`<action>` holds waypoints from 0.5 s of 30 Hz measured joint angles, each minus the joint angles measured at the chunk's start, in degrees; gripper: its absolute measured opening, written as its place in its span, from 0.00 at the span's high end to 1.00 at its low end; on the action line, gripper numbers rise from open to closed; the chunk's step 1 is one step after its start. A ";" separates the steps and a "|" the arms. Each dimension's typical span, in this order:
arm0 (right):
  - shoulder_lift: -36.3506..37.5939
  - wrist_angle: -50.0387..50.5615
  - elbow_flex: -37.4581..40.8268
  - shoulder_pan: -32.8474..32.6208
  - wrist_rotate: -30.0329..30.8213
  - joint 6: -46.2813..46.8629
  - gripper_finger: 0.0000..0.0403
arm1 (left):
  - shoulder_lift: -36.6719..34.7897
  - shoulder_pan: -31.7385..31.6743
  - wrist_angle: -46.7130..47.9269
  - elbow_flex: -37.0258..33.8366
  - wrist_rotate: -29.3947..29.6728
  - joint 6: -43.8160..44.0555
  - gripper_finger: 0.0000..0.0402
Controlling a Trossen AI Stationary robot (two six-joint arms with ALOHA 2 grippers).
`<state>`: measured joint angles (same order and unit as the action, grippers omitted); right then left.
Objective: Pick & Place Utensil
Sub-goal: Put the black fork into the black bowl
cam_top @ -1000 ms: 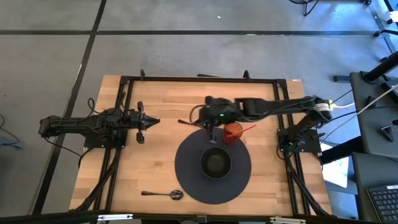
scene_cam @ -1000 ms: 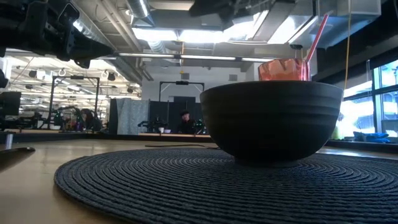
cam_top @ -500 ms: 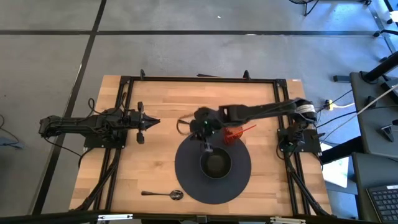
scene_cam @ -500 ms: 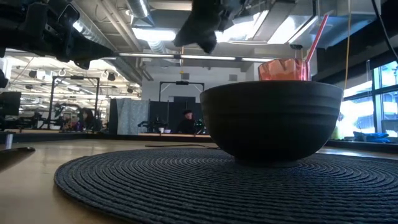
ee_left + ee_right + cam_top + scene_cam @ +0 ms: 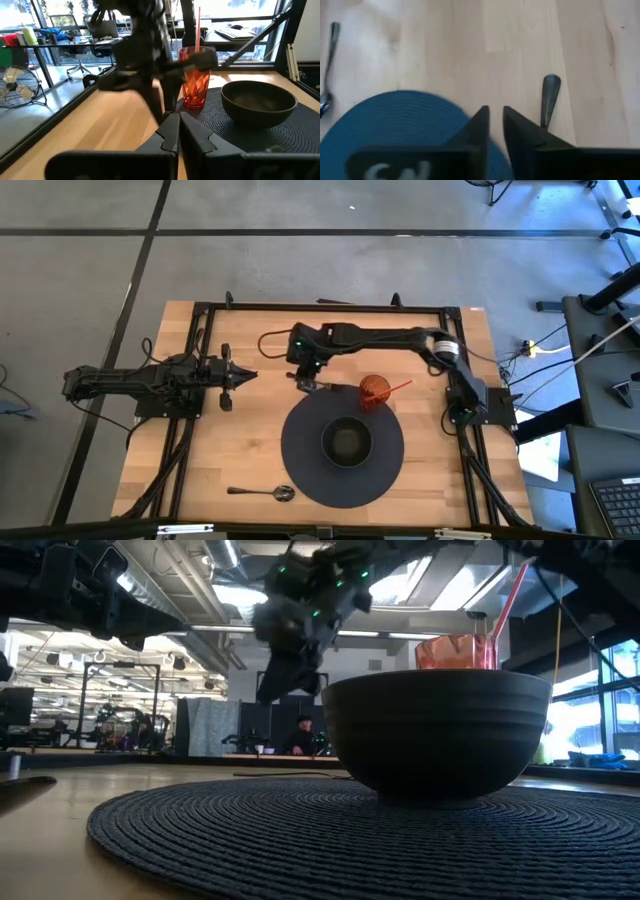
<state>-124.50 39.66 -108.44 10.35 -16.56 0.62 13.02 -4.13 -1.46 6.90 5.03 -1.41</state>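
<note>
Right gripper (image 5: 305,383), fingers slightly apart, hovers by a utensil (image 5: 549,98), seemingly not gripping; spoon (image 5: 262,493) unplaced; left gripper (image 5: 240,376) closed

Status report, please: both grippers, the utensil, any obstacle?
Left gripper shut, parked at left. Right gripper slightly open, empty, close beside a utensil handle at the mat edge. Spoon lies apart. Nothing blocks.

The high view is looking straight down on the whole table (image 5: 250,440), while the low view is sitting at tabletop height, close against the placemat (image 5: 330,830). These 2 views are sharing the bowl (image 5: 346,442), which the left wrist camera is also facing.
</note>
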 joint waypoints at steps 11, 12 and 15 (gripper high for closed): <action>-7.04 7.02 -5.43 0.02 9.31 3.26 0.39 | 0.00 -0.01 0.01 0.00 -0.07 0.63 0.98; -7.23 7.57 -5.43 0.12 9.41 3.29 0.36 | -0.02 0.00 -0.01 0.00 -0.07 0.64 0.99; -7.30 8.70 -4.97 0.28 9.46 3.26 0.32 | -0.02 0.00 -0.01 0.00 -0.05 0.65 0.99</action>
<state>-131.80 48.36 -113.40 10.63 -7.10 3.88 13.00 -4.13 -1.47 6.90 4.97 -0.75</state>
